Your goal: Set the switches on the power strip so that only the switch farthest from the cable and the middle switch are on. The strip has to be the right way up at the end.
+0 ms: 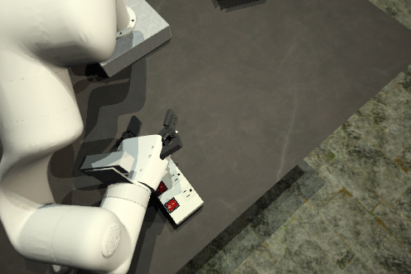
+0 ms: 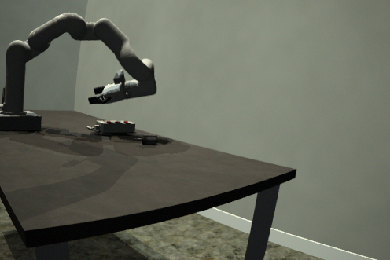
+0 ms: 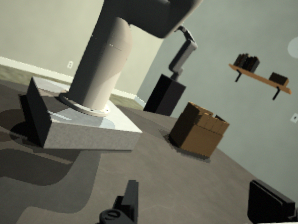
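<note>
1. The power strip (image 1: 182, 191) lay face up on the dark table (image 1: 265, 90), near the table's edge and well away from the arm's grey base (image 1: 153, 28).
2. Two red switches showed in the top view — one (image 1: 171, 205) near the strip's free end, the next (image 1: 161, 188) beside it and half under the wrist. Any third switch was hidden by the arm, and I could not tell which way any of them was flipped.
3. From the side, the strip (image 2: 116, 126) sat flat with red switches on top (a small dark lump (image 2: 149, 140) lay on the table just beside it).
4. The gripper (image 2: 96, 95) hung in the air above the strip, not touching it, tilted almost level.
5. Its fingers (image 1: 170, 118) stood spread wide with nothing between them.
6. A brown box (image 3: 199, 129) stood on the far part of the table — well apart from the strip.
7. A wooden shelf (image 3: 260, 80) hung on the wall behind.
</note>
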